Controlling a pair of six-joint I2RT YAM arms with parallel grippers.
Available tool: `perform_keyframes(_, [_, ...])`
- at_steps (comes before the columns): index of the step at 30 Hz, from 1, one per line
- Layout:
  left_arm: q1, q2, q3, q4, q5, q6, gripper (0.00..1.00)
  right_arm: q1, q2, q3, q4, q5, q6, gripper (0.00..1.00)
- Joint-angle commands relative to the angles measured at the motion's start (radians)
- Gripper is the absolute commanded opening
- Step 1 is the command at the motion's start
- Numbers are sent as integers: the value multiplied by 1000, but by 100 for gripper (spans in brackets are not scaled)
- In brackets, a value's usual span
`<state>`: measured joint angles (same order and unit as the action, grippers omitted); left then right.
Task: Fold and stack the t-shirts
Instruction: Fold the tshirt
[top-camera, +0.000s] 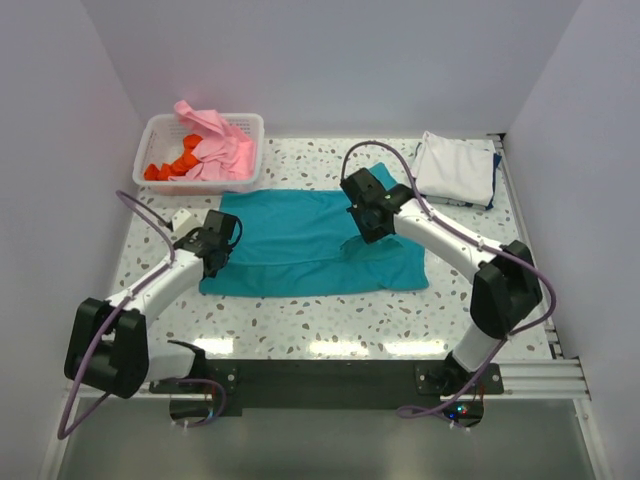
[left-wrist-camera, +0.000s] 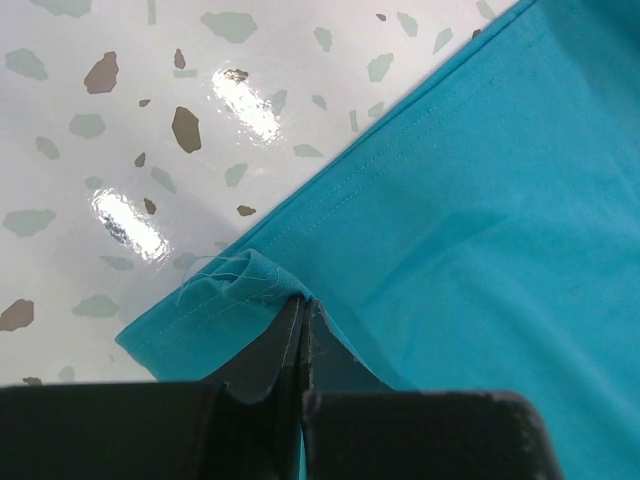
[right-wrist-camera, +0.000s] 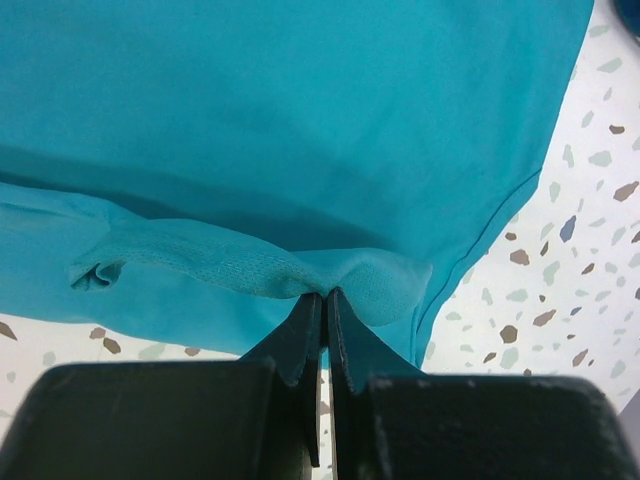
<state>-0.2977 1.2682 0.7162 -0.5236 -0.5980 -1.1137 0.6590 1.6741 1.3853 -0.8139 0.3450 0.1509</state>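
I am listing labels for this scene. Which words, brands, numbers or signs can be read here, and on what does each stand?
None can be read in any view.
The teal t-shirt, the folded white t-shirt, the white basket and the speckled table show no print, label or number.

White walls (top-camera: 330, 60) enclose a speckled table (top-camera: 330, 322).

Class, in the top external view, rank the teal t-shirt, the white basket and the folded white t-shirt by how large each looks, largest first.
1. teal t-shirt, by far the largest.
2. white basket.
3. folded white t-shirt, only somewhat smaller than the basket.
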Motion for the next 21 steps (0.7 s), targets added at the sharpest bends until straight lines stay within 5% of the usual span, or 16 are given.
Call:
perform_keyframes(1, [28, 34, 42, 82, 17, 52, 0, -10, 24, 60, 12, -18, -20, 0])
perform_keyframes(13, [74, 149, 66, 125, 56, 72, 5, -32, 173, 142, 30, -23, 2, 0])
perform_keyframes(15, [77, 146, 65, 135, 70, 80, 18, -38, 205, 167, 32, -8, 15, 2])
perform_keyframes(18, [80, 119, 65, 149, 70, 92, 64, -42, 242, 195, 57, 23, 18, 9])
perform_keyframes(19, [80, 108, 65, 148, 67, 95, 89, -44, 249, 205, 65, 32, 19, 12])
perform_keyframes(20, [80, 96, 66, 146, 66, 101, 99, -47, 272, 233, 67, 40, 19, 15])
perform_keyframes(21, [78, 83, 68, 142, 63, 103, 100, -50, 282, 247, 71, 51, 22, 32])
